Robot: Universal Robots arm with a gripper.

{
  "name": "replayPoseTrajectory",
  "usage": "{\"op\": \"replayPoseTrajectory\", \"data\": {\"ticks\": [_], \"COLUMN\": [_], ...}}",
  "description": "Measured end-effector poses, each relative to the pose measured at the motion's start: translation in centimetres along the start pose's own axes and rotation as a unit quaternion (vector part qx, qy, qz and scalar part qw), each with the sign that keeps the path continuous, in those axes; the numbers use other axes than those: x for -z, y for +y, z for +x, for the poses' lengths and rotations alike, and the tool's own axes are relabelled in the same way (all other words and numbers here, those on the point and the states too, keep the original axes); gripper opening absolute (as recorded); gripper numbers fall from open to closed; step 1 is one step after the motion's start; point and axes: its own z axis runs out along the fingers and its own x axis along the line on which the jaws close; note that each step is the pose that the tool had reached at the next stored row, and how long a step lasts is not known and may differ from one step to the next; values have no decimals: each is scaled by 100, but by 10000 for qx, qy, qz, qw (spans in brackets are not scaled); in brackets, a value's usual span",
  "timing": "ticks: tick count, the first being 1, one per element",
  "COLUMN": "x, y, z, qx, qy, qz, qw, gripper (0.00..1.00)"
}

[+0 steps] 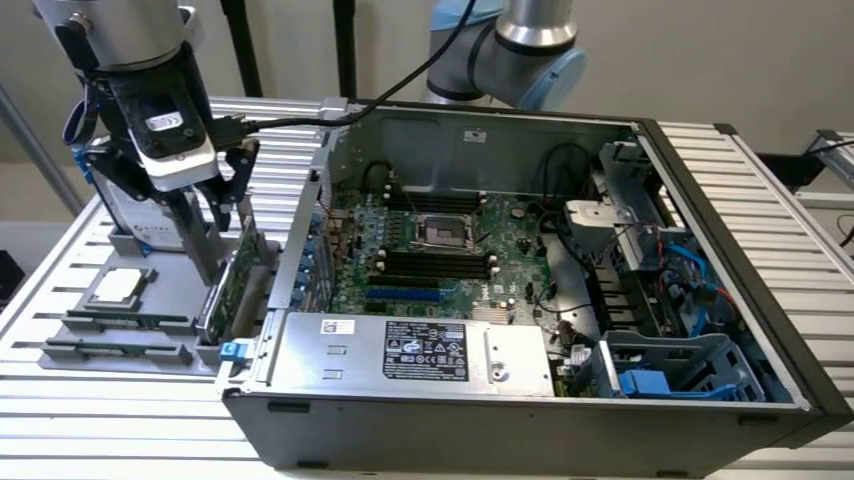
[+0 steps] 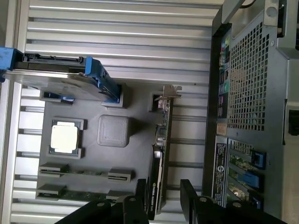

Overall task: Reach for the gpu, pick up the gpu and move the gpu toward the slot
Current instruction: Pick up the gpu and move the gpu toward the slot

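The gpu [image 2: 159, 154] stands on its edge in a dark grey parts holder [image 2: 93, 158], its silver bracket [image 2: 171, 91] at the end away from my fingers. In the exterior view the gpu [image 1: 238, 285] sits just outside the computer case's left wall. My gripper [image 2: 161, 201] is open above the card, one dark finger on each side of its near end and not closed on it. In the exterior view my gripper [image 1: 200, 195] hangs over the holder. The blue slot [image 1: 407, 295] lies on the motherboard inside the case.
The open computer case [image 1: 747, 330] lies on a slatted aluminium table [image 1: 120, 430]. A silver hard drive with blue clips [image 2: 60, 79], a processor chip [image 2: 64, 138] and memory sticks [image 2: 84, 175] sit in the same holder. The case's perforated rear wall [image 2: 252, 79] is close beside the gpu.
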Motion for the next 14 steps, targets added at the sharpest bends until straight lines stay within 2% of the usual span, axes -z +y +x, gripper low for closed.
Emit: {"op": "replayPoseTrajectory", "data": {"ticks": [14], "x": [-255], "y": [-8], "z": [10], "qx": [-349], "qy": [-12], "qz": [-1], "qw": [9994], "gripper": [42]}}
